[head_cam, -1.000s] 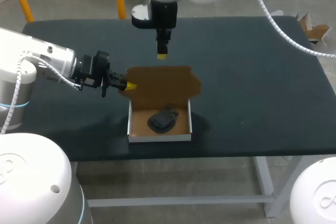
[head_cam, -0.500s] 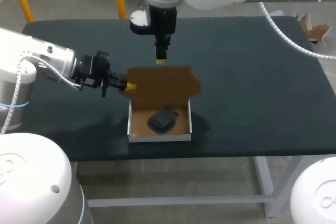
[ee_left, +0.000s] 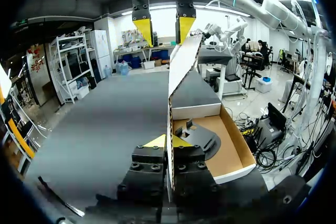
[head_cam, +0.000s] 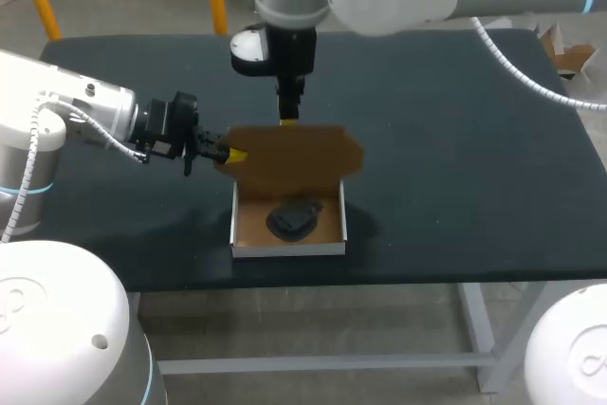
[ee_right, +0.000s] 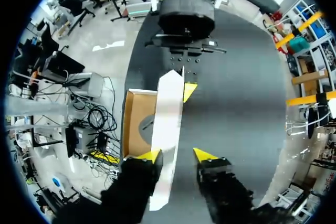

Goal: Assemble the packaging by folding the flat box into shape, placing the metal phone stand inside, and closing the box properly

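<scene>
A brown cardboard box [head_cam: 289, 234] with white outer walls lies open near the table's front edge, and the black metal phone stand [head_cam: 292, 217] rests inside it. The box's lid [head_cam: 299, 154] stands upright behind it. My left gripper [head_cam: 232, 154] is shut on the lid's left edge, seen edge-on between its tips [ee_left: 167, 141]. My right gripper [head_cam: 287, 120] hangs over the lid's top edge, open. In the right wrist view the lid [ee_right: 168, 124] stands between its fingers [ee_right: 149, 156], close against one of them and apart from the other. The stand [ee_left: 202, 137] shows beside the lid.
The dark table [head_cam: 474, 139] stretches wide to the right of the box and behind it. My right arm's white cable [head_cam: 512, 64] hangs over the back right. The box sits close to the front edge [head_cam: 398, 277].
My right gripper has come forward and slightly down, from behind the lid to its top edge. The left gripper and the box have not moved, but the lid's top edge has tipped slightly forward.
</scene>
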Robot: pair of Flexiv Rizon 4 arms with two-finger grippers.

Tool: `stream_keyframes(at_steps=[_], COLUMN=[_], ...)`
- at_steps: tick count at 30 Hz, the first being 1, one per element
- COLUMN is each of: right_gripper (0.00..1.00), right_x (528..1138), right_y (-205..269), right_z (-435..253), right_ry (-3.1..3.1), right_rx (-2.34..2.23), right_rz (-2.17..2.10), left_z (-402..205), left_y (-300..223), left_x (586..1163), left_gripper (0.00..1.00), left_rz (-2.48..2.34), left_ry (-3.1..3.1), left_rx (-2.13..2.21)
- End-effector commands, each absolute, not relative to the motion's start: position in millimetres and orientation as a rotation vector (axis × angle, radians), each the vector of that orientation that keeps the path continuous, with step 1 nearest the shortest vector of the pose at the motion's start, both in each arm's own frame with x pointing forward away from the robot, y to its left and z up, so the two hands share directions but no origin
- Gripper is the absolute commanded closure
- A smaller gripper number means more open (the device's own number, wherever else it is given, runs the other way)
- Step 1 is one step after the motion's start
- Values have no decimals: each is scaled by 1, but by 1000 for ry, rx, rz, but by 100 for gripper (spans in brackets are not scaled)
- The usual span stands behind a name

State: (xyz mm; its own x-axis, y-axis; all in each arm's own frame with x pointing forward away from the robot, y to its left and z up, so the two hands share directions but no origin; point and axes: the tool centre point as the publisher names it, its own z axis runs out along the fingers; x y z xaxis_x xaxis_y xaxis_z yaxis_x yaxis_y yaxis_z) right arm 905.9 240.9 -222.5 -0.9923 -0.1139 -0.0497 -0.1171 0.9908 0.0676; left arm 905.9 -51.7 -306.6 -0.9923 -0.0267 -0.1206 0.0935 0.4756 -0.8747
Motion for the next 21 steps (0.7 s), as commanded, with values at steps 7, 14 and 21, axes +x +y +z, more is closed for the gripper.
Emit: stream_keyframes(at_steps=[7,14,21], right_gripper=[55,52,44], right_x=[897,897,898], right_y=[240,241,243], right_z=[-232,-236,-239], right_ry=[3084,3084,3086], right_rx=[-168,-175,-194], right_rz=[98,92,83], left_z=[-308,-308,-308], left_y=[-52,-52,-52], left_x=[905,905,905], left_gripper=[100,100,100], left_rz=[-1551,-1551,-1551], left_ry=[2596,2596,2596], left_rx=[60,60,60])
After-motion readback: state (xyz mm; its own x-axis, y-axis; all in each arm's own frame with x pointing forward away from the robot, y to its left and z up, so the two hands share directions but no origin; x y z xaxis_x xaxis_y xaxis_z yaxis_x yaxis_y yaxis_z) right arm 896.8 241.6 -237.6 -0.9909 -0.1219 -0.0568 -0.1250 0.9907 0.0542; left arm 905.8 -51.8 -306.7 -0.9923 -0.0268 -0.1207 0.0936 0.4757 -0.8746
